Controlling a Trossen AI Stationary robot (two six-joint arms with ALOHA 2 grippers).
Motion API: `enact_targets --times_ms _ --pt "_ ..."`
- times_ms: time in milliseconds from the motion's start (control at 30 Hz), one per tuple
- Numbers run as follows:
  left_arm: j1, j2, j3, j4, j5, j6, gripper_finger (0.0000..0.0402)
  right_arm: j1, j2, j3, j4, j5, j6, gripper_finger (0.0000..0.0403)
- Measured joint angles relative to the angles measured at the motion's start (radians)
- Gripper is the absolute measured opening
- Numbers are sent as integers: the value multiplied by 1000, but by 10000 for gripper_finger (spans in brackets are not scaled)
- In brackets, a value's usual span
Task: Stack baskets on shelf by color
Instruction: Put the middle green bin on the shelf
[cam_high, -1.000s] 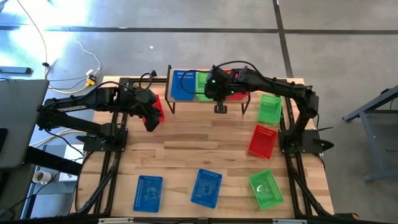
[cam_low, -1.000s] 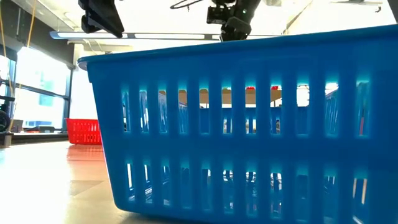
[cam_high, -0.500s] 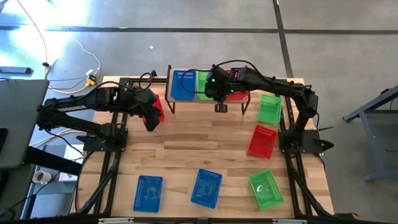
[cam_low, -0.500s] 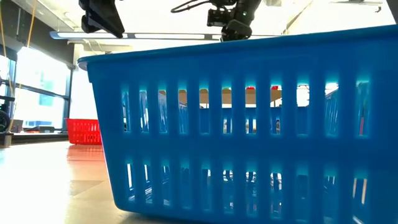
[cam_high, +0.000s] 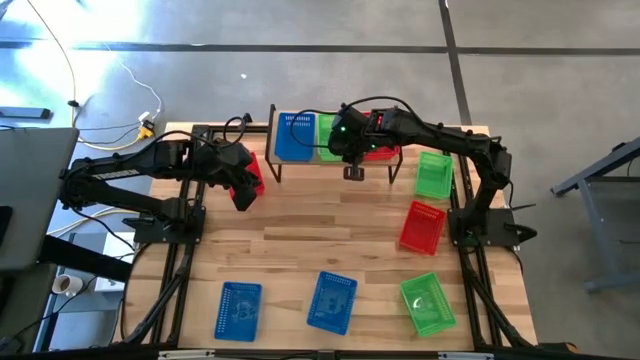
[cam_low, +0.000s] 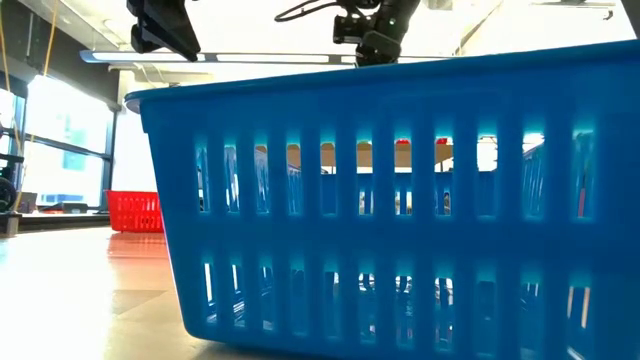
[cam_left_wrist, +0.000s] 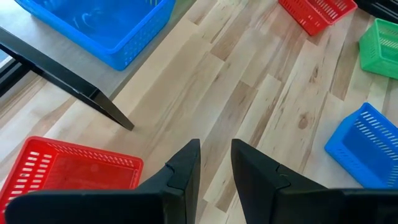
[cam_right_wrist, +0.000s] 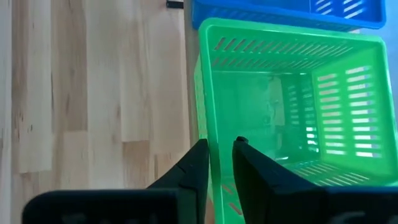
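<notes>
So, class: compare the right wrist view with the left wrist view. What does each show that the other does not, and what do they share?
Only the right wrist view shows the green basket on the shelf, with the right gripper straddling its near wall, one finger inside and one outside. Only the left wrist view shows the red basket below the left gripper, a black shelf leg, plus loose red, green and blue baskets farther off. Both show the blue basket on the shelf and the wooden tabletop.
</notes>
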Motion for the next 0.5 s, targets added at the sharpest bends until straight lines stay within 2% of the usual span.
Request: enact_targets --times_ms 500 --pt "0 0 0 0 0 0 83 1 0 0 -1 0 64 61"
